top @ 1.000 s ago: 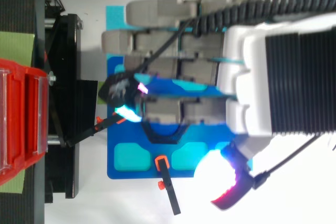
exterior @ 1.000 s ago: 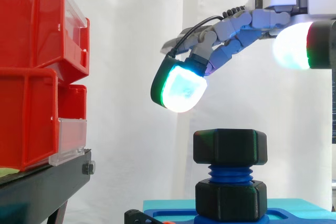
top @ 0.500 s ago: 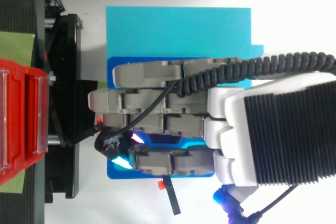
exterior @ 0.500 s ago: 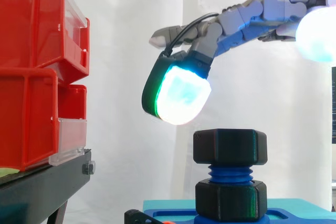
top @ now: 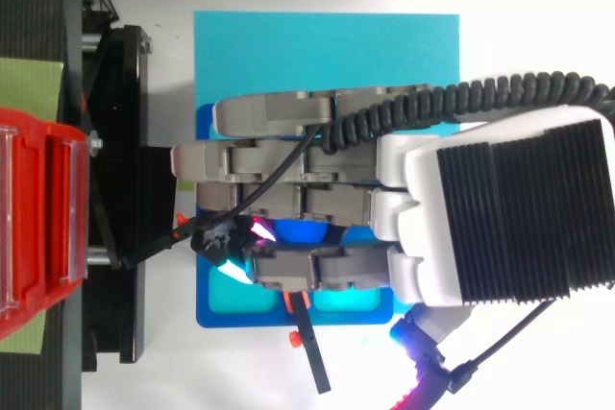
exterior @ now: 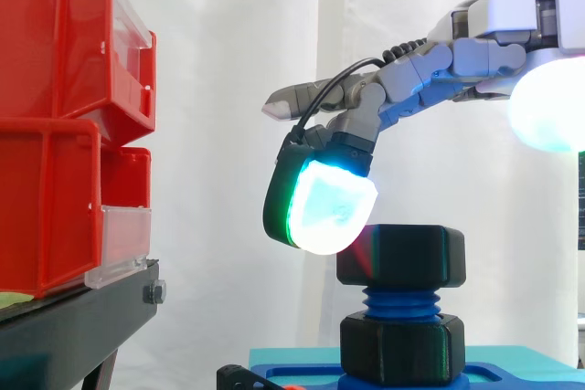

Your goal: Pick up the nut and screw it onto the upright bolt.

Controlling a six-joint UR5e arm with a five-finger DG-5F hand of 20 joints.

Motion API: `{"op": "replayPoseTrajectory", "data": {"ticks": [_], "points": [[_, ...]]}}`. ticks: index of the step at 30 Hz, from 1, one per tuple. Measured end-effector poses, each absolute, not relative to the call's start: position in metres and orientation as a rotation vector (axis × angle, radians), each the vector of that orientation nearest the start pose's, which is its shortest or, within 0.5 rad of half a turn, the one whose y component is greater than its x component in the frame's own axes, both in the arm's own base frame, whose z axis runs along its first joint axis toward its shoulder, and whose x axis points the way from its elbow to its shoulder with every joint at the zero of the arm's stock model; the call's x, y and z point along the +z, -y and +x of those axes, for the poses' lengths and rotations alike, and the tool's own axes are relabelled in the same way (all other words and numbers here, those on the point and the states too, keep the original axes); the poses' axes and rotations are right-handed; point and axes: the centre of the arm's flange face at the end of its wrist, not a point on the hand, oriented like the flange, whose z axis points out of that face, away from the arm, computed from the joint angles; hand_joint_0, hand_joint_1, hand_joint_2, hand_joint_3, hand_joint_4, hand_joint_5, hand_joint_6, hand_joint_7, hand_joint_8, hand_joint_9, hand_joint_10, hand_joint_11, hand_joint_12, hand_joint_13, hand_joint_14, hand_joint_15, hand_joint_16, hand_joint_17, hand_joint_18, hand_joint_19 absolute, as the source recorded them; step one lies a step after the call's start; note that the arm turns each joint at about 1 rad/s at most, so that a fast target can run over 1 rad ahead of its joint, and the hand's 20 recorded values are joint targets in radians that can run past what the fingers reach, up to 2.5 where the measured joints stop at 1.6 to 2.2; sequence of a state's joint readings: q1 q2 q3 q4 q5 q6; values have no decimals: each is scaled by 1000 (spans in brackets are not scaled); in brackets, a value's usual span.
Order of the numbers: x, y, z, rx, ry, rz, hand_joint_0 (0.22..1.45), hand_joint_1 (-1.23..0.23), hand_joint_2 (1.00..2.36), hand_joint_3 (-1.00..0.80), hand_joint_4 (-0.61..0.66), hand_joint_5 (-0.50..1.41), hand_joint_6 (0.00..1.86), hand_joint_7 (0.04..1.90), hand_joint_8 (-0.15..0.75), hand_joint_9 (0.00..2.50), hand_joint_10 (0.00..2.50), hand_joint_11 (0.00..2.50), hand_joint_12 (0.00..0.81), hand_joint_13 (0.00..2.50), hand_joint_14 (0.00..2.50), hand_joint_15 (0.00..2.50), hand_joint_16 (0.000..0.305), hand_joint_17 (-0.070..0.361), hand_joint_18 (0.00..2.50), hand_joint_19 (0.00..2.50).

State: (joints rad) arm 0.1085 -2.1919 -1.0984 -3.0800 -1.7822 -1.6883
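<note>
Two black nuts on one blue bolt [exterior: 399,301]: the upper nut [exterior: 400,255] caps the top of the upright thread, the lower nut [exterior: 402,346] sits down against the blue base plate [exterior: 512,374], bare thread between them. One hand [exterior: 430,66] reaches across above, fingers stretched nearly straight and holding nothing — a glowing fingertip pad [exterior: 324,207] hangs just beside the upper nut's top left corner, contact uncertain. The nut looks like rigid moulded plastic: light, stiff, unlikely to crush, its smooth flats probably slippery under rounded pads. Best hold, I judge, is across opposite hex flats from above, leaving room to twist. Whether its threads have caught I cannot tell. Red bins [exterior: 55,125] stacked on the black stand [exterior: 82,321] — two that I can make out.
</note>
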Motion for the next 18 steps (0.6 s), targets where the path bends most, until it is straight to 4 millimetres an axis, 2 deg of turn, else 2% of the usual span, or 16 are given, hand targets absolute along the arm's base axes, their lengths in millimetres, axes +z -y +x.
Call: {"op": "replayPoseTrajectory", "data": {"ticks": [8,18], "points": [[341,43,730,167,-1620,-349,448,-116,1000,-500,159,-157,502,752,233,367,0,0,317,45,0,0,42,94,0,0],[342,61,729,173,-1603,-361,470,-205,1000,-500,239,-107,503,843,257,661,0,0,276,290,0,0,33,73,0,0]]}}
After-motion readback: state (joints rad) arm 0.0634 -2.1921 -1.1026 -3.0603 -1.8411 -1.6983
